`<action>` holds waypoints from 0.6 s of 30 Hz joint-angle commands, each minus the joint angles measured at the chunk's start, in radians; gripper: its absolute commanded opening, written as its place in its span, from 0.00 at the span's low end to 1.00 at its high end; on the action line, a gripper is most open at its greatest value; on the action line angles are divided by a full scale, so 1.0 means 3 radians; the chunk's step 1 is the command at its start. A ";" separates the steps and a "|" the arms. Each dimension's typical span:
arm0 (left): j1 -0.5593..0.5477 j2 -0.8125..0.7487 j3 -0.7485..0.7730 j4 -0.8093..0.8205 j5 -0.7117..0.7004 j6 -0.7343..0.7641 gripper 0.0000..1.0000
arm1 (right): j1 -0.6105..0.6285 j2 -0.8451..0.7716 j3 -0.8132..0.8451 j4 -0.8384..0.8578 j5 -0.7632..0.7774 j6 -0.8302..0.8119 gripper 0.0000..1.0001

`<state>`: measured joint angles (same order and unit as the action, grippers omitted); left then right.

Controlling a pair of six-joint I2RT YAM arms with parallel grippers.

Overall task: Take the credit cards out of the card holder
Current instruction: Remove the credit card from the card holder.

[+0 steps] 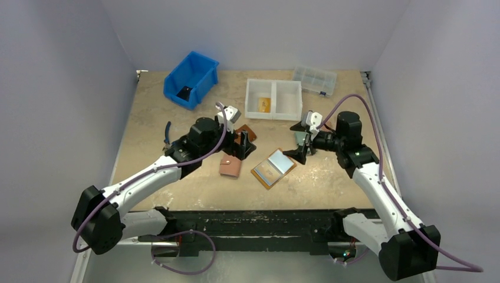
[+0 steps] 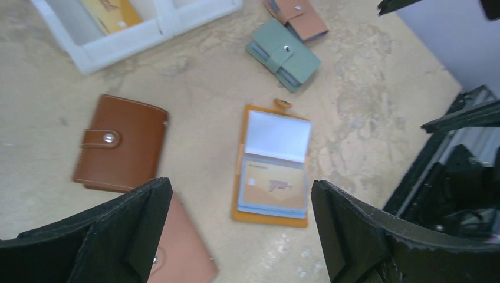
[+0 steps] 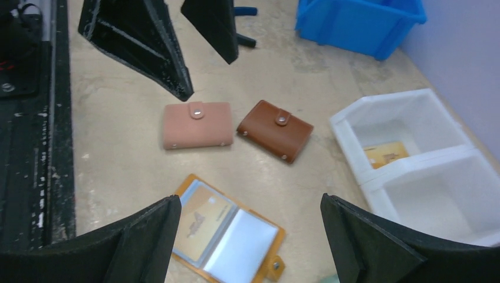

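Observation:
The mustard-orange card holder [image 1: 273,168] lies open on the table between my two arms. An orange-yellow credit card [image 2: 274,186] sits in its lower clear sleeve, and the other sleeve looks pale and blank. In the right wrist view the holder [image 3: 227,233] shows with that card [image 3: 199,221] on its left page. Another orange card [image 1: 265,104] lies in the white tray's left compartment. My left gripper [image 1: 242,145] is open and empty, above and to the left of the holder. My right gripper [image 1: 298,151] is open and empty, just right of the holder.
A pink wallet [image 1: 230,167] and a dark brown wallet [image 1: 247,132] lie shut left of the holder. A green wallet [image 2: 284,54] and another pink one [image 2: 296,15] lie by the right gripper. A white tray [image 1: 274,99], a blue bin [image 1: 191,78] and a clear box [image 1: 314,79] stand at the back.

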<state>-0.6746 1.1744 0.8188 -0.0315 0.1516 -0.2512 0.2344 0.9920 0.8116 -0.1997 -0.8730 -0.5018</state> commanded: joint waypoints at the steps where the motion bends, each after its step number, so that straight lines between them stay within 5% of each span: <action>1: 0.0017 0.0107 -0.0286 0.0632 0.0448 -0.0895 0.96 | -0.0113 -0.0076 -0.0239 0.0337 -0.0473 0.0137 0.99; 9: 0.0015 -0.0030 -0.0965 0.1293 0.0354 -0.1814 0.95 | -0.0140 -0.0138 -0.0562 0.0441 -0.0558 -0.0198 0.99; 18: 0.0015 -0.0186 -0.1183 0.1072 -0.0085 -0.2221 0.95 | -0.0137 -0.0062 -0.0555 0.0284 -0.0383 -0.0487 0.99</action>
<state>-0.6743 1.1435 0.4728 0.2619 0.1871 -0.8501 0.1951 0.9688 0.6430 -0.1123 -1.0012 -0.5770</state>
